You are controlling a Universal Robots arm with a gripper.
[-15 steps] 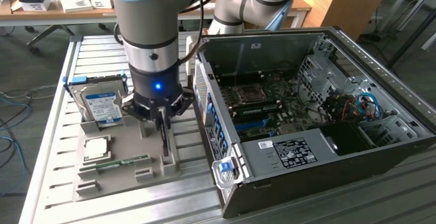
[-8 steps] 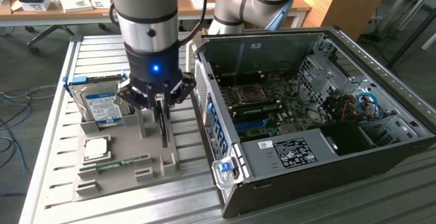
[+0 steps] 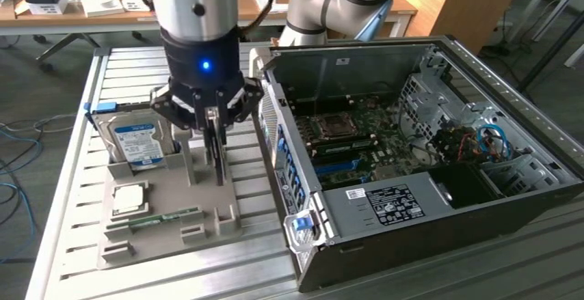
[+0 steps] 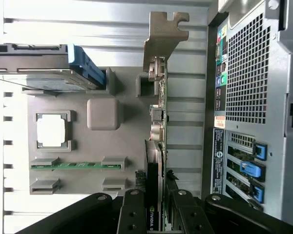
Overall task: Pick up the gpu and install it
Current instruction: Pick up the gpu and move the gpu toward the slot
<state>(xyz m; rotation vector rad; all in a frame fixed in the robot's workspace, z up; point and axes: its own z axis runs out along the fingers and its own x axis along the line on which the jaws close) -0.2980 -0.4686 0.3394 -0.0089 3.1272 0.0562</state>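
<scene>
**rig_b:** how much room have you got round that tray?

**me:** not loads. the grey holder tray (image 3: 164, 235) sits on the slatted table (image 3: 119, 67). the open pc case (image 3: 429, 208) lies just beside it on the exterior view's right, with only a narrow strip of bare slats between. the hard drive (image 3: 137, 143) stands on edge in the tray, near the arm on the other side.

**rig_b:** and the gpu?

**me:** the gpu (image 4: 157, 122) stands on edge along the tray's case-side edge, metal bracket (image 4: 163, 36) at the end away from my wrist. my gripper (image 3: 215, 136) is straight over it, jaws mostly closed, fingers (image 4: 133, 214) clamped on both flat faces of the card. can't tell if it's lifted clear of its slot.
</scene>
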